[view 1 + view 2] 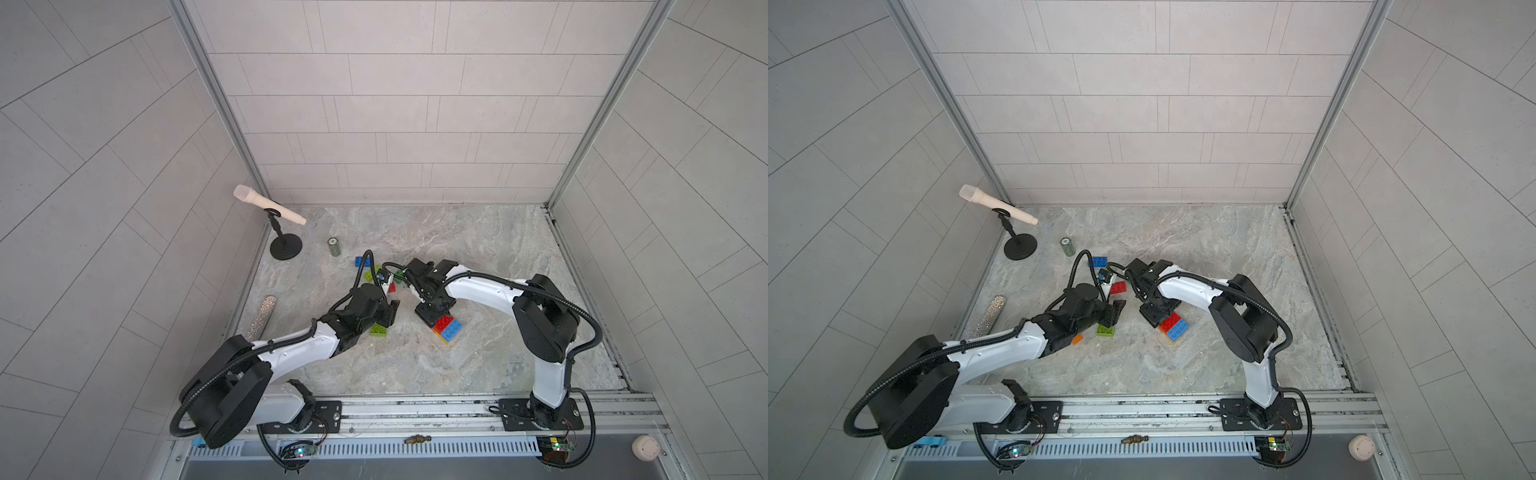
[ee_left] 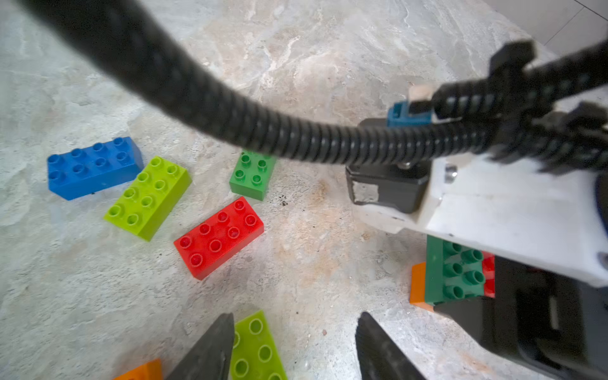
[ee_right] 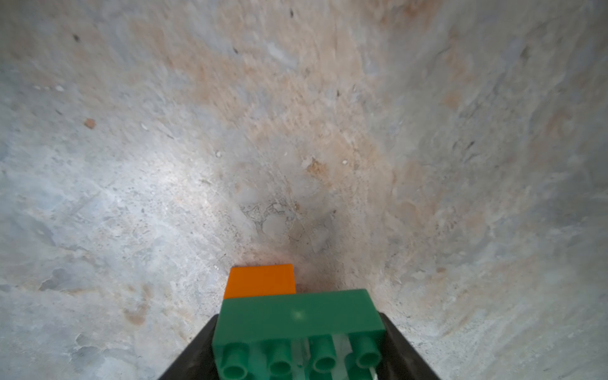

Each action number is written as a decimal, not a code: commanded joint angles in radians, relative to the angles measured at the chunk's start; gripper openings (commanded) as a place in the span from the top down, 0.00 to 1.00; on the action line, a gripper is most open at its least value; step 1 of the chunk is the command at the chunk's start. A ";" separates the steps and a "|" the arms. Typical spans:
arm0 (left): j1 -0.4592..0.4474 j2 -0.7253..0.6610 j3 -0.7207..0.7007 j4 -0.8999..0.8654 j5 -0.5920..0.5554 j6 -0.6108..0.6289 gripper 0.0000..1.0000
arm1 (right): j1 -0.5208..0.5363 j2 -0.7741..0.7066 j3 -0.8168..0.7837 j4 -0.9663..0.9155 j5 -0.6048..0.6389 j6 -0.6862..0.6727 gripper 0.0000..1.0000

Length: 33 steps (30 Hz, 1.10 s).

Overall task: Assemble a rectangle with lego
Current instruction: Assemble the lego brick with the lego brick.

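My right gripper (image 3: 299, 339) is shut on a dark green lego brick (image 3: 297, 316), studs toward the camera, with an orange brick (image 3: 261, 281) just beneath it. In both top views this gripper (image 1: 432, 313) stands at the edge of a joined block of red (image 1: 444, 322), blue (image 1: 453, 330) and yellow bricks. My left gripper (image 2: 296, 332) hangs open, a lime brick (image 2: 255, 348) lying by one finger. Loose blue (image 2: 93, 167), lime (image 2: 148, 197), green (image 2: 253, 174) and red (image 2: 218, 237) bricks lie beyond it.
A microphone on a black stand (image 1: 284, 249) and a small green cylinder (image 1: 334, 247) sit at the back left. A glittery stick (image 1: 262, 318) lies by the left wall. The right arm's black cable (image 2: 230, 112) crosses over the loose bricks.
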<state>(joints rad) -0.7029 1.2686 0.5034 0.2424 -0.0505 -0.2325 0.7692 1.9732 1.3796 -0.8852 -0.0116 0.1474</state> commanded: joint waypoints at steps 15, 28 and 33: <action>0.046 -0.129 0.058 -0.306 0.034 -0.164 0.36 | 0.007 0.029 0.091 -0.103 -0.016 -0.192 0.24; 0.046 -0.182 0.064 -0.365 0.018 -0.190 0.32 | 0.000 -0.154 0.124 -0.130 0.017 -0.103 0.14; 0.045 -0.260 0.071 -0.412 -0.008 -0.207 0.32 | -0.068 -0.361 -0.045 -0.045 -0.041 0.172 0.22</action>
<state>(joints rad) -0.6586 1.0470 0.5644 -0.1299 -0.0319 -0.4156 0.7433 1.7157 1.4101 -0.9447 -0.0265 0.1341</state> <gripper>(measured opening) 0.680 0.792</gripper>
